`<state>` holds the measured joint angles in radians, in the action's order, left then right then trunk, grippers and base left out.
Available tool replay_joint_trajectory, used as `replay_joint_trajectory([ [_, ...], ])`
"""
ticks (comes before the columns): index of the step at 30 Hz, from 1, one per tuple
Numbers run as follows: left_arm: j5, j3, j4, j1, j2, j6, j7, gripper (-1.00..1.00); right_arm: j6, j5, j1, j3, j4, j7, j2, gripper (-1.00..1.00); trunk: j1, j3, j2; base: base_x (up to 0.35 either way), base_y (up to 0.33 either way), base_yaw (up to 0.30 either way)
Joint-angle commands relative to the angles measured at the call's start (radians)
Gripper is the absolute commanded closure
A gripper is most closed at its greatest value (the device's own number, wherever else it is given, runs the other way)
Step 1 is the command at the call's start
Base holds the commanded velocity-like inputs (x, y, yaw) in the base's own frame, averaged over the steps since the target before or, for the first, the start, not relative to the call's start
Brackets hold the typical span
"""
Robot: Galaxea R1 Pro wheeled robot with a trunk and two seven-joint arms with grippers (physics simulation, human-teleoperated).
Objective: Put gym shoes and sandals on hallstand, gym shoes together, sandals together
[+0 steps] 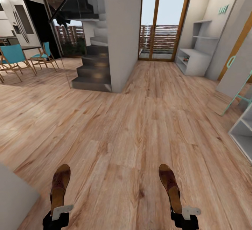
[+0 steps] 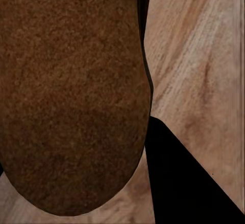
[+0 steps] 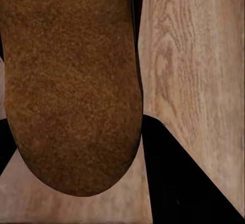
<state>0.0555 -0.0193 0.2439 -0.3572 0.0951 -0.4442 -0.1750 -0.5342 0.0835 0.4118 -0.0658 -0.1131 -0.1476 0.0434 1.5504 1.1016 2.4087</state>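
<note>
Wood floor (image 1: 140, 125) runs ahead down the hall. Close by, the left gripper (image 1: 57, 216) is clamped on 1 sandal (image 1: 59, 186), held above the floor with its toe pointing ahead. The right gripper (image 1: 183, 216) grips the other sandal (image 1: 170, 187) the same way. Up close, each brown sole (image 2: 71, 96) (image 3: 71, 81) hides much of the floor. Farther on, a grey wall (image 1: 122, 30) and dark stairs (image 1: 92, 69) stand in the middle. Blue chairs (image 1: 14, 56) sit far left. The pale rack (image 1: 194, 60) waits far right beside a glass door (image 1: 162, 23).
</note>
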Motion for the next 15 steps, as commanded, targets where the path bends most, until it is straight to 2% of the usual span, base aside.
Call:
replay_joint_trajectory([
  [1, 0.002, -0.001, 0.000, 0.000, 0.000, -0.002, 0.000, 1.00, -0.003, 0.005, 0.001, -0.006, 0.001, -0.002, 0.000, 1.00, 0.000, 0.001, 0.000, 0.000, 0.000, -0.292],
  [8, 0.002, -0.001, 0.001, 0.000, 0.000, -0.004, 0.000, 1.00, -0.003, 0.005, 0.001, -0.006, 0.001, -0.003, 0.000, 1.00, 0.000, 0.001, 0.000, 0.013, 0.000, -0.294],
  [15, 0.003, -0.001, 0.000, 0.000, 0.000, -0.012, 0.000, 1.00, -0.003, 0.004, 0.001, -0.006, 0.000, -0.003, 0.000, 1.00, 0.000, 0.001, 0.000, 0.288, 0.000, -0.295],
])
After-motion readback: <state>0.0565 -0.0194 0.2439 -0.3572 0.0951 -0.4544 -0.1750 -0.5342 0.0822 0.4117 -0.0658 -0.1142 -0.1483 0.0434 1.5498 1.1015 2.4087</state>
